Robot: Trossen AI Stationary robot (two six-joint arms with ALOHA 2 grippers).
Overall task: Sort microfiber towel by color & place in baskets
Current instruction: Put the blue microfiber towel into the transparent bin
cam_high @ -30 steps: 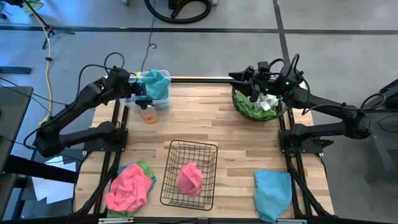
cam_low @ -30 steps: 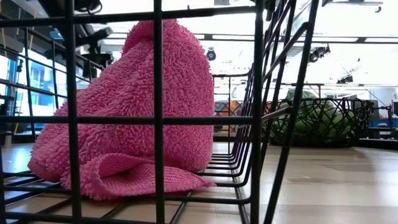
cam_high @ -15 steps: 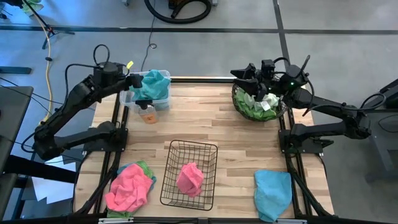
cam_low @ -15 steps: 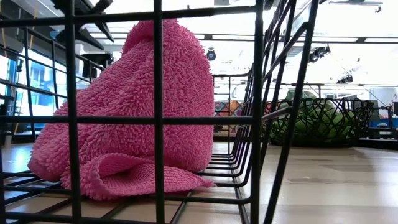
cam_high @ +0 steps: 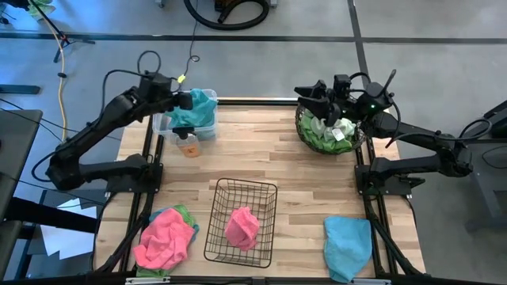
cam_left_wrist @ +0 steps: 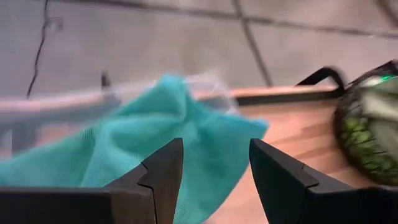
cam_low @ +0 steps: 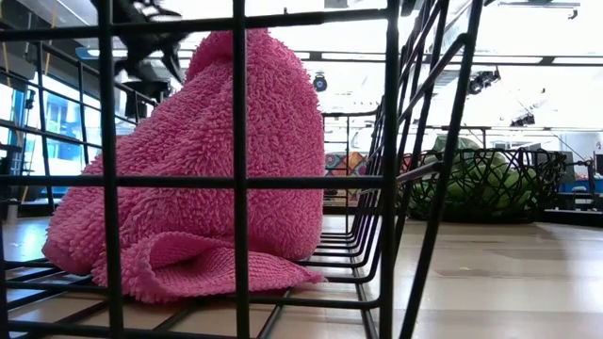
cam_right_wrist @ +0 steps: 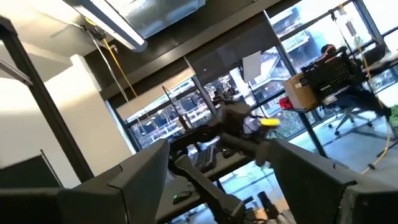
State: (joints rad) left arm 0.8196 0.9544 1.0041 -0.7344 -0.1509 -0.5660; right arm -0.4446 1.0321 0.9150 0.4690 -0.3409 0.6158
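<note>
- Lying in three colours across the scene, the microfiber towels are soft, nubby cloths: a light blue towel (cam_high: 196,108) is bunched in the clear plastic bin (cam_high: 165,125) at the table's far left corner, and a pink towel (cam_high: 242,227) sits crumpled in the black wire basket (cam_high: 224,189) near the front middle.
- Seen from the low view, that pink towel (cam_low: 203,179) is a tall, looped-pile mound with a folded hem, behind the basket's straight black bars.
- Lime green towels (cam_high: 318,137) fill the dark round woven basket (cam_high: 302,131) at the far right corner; a white tag shows among them.
- Another pink towel (cam_high: 165,241) lies loose on a green towel (cam_high: 183,212) at the front left of the wooden table (cam_high: 293,178), and a second light blue towel (cam_high: 348,245) lies flat at the front right.
- The left gripper (cam_high: 187,100) hovers at the clear bin's edge; in its wrist view the two dark, angular fingers (cam_left_wrist: 160,177) stand apart with nothing between them, the blue cloth beyond.
- The right gripper (cam_high: 305,91) is raised above the round basket's far rim, its fingers (cam_right_wrist: 146,180) spread wide and empty, pointing toward the room.
- A small clear and orange bottle (cam_high: 190,149) rests on the table just beside the bin.
</note>
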